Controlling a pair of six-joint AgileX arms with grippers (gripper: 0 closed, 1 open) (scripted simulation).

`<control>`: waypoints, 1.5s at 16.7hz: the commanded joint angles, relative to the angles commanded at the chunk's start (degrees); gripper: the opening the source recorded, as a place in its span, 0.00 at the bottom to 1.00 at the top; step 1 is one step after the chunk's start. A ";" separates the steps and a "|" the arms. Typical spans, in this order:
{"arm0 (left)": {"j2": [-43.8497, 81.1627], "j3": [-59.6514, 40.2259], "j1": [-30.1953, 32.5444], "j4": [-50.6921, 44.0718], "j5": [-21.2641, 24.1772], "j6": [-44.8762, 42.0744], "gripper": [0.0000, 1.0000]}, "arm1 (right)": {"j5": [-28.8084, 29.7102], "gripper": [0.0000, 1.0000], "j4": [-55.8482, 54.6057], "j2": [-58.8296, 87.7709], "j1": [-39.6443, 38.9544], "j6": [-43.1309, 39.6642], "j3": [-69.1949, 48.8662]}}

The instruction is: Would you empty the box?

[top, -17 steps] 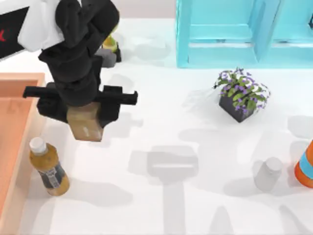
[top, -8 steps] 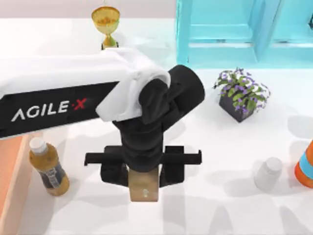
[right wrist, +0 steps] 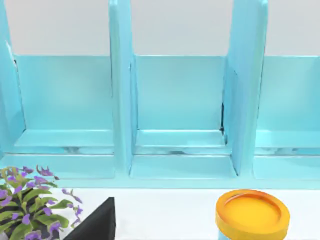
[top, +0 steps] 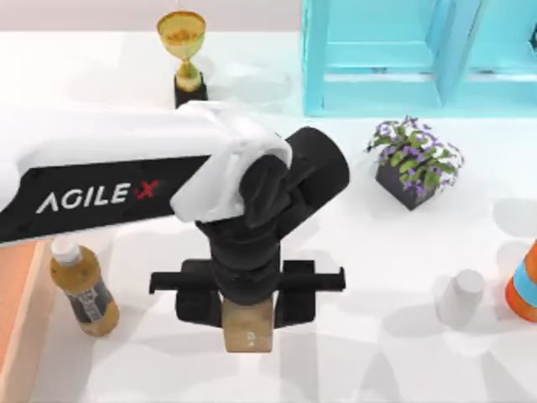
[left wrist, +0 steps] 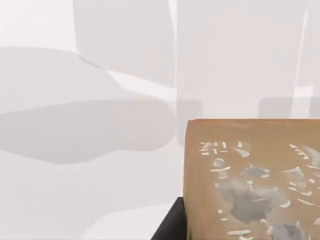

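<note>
The left arm's white sleeve carries a black panel reading "AGILE·X", white letters with a red X, crossing the top view from 9 o'clock toward centre. At 6 o'clock, nearest me, the left gripper [top: 246, 323] has its black fingers clamped on a small tan cardboard-look cube [top: 246, 326], which carries pale flecked markings [left wrist: 250, 195] I cannot read. Since half a second ago the gripper and cube have barely shifted, and the arm's lettered sleeve has slid a little lower.

At 8 o'clock an amber plastic bottle with a white cap [top: 80, 285] stands on the white table [top: 377, 353]; its dark label is too small to read. Just left of it, at the table's left edge, is the paler rim of the large orange-brown wood-look box [top: 18, 311], well clear of the cube.

At 4 o'clock stands a small white capped jar [top: 460, 296], beside an orange cone with a blue band [top: 525, 290]. A purple-flowered plant in a dark pot [top: 413, 161] sits at 2 o'clock. Farthest, a gold trophy cup [top: 182, 46] at 11 o'clock and a light-blue shelf unit [top: 419, 50] at 1 o'clock. The right wrist view shows a yellow-lidded container [right wrist: 252, 214] before that shelf.
</note>
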State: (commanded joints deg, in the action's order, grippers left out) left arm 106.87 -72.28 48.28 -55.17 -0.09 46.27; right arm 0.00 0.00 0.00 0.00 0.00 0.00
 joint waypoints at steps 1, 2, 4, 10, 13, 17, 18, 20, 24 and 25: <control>0.64 1.10 0.03 2.02 0.00 0.00 0.00 | 0.00 1.00 0.00 0.00 0.00 0.00 0.00; 1.32 2.19 0.05 3.82 0.01 0.02 0.00 | 0.00 1.00 0.00 0.00 0.00 0.00 0.00; 2.20 3.55 0.10 5.65 0.06 0.05 0.00 | 0.00 1.00 0.00 0.00 0.00 0.00 0.00; 2.25 3.61 0.11 5.72 0.07 0.05 0.23 | 0.00 1.00 0.00 0.00 0.00 0.00 0.00; 2.25 3.61 0.11 5.72 0.07 0.05 0.45 | 0.00 1.00 0.00 0.00 0.00 0.00 0.00; 2.25 3.61 0.11 5.72 0.07 0.05 0.75 | 0.00 1.00 0.00 0.00 0.00 0.00 0.00; 2.25 3.61 0.11 5.72 0.07 0.05 0.83 | 0.00 1.00 0.00 0.00 0.00 0.00 0.00; 2.25 3.61 0.11 5.72 0.07 0.05 0.98 | 0.00 1.00 0.00 0.00 0.00 0.00 0.00; 2.25 3.61 0.11 5.72 0.07 0.05 1.00 | 0.00 1.00 0.00 0.00 0.00 0.00 0.00; 2.25 3.61 0.11 5.72 0.07 0.05 1.00 | 0.00 1.00 0.00 0.00 0.00 0.00 0.00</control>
State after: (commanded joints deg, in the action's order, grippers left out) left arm 109.11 -68.67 48.39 -49.45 -0.03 46.32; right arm 0.00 0.00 0.00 0.00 0.00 0.00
